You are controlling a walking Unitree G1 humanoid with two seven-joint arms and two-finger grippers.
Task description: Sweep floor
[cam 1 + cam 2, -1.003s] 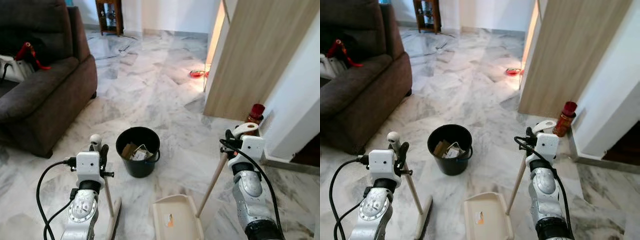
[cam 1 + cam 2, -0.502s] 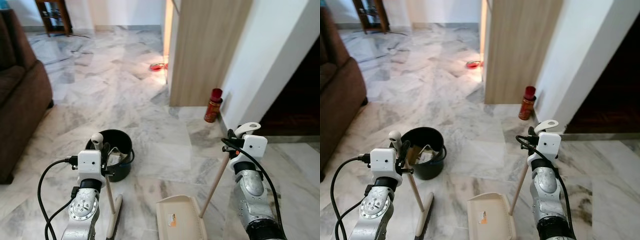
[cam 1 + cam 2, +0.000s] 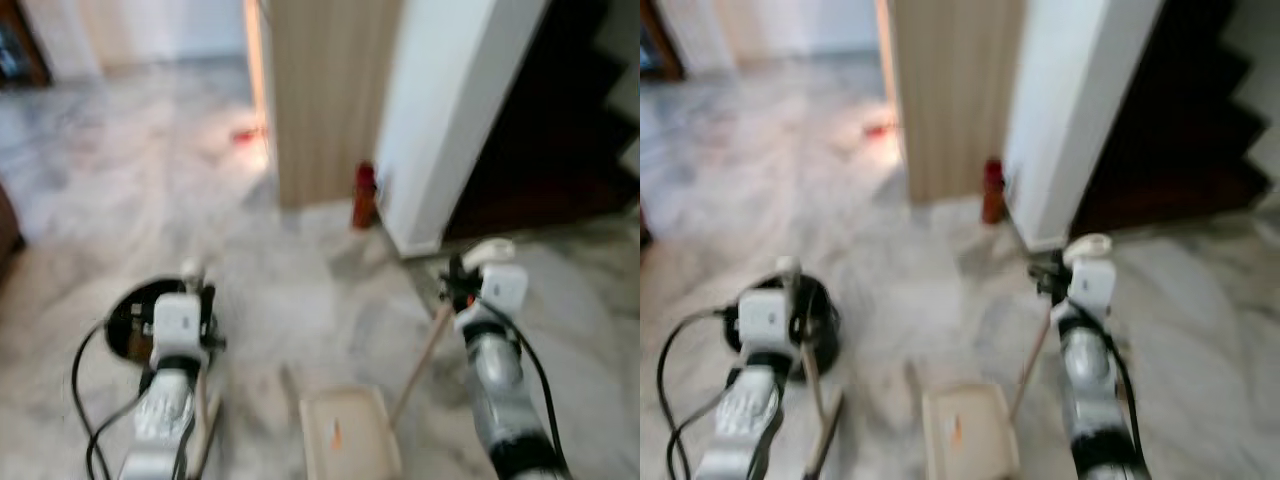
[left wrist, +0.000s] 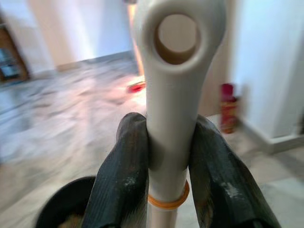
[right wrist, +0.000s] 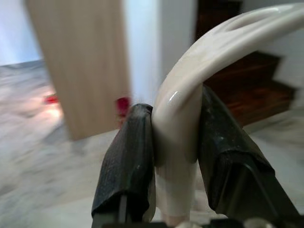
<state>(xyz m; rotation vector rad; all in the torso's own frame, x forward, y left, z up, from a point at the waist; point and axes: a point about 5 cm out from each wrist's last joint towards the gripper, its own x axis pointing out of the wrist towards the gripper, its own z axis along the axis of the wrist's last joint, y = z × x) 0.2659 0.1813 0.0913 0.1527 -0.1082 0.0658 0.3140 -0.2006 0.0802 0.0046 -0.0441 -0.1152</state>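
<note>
Nearest the robot, the cream dustpan [image 3: 345,440] rests flat on the marble floor [image 3: 300,290] between the two arms, its mouth facing left, toward the broom. An orange mark sits on its tray, too blurred to read as writing. Its wooden shaft rises toward the right tool [image 5: 173,156], whose two black fingers [image 5: 128,156] are clamped on the curved cream dustpan handle [image 5: 190,104]. Holding it by the top grip lets the pan travel upright at the robot's side, probably so it can be set down wherever dirt is gathered.

On the other side, the left tool [image 4: 166,156] is closed on the broom handle [image 4: 173,61], just below its hanging hole and above a thin orange ring. The pole slants down to the broom [image 3: 205,440], whose head reaches the floor beside the left arm. Gripping so near the end gives reach, though likely less control of the bristles.

Just beyond the left arm stands the black bucket [image 3: 130,325], partly hidden by it; its contents cannot be made out. It seems to be the place for sweepings.

Farther off, a red bottle [image 3: 364,195] stands on the floor at the foot of a wooden panel [image 3: 320,90], next to a white wall [image 3: 450,100], with a dark stairway to the right. A small red object [image 3: 245,135] lies on the floor farther still. The head views are smeared, which suggests that the robot is turning or walking, so no label can be read.
</note>
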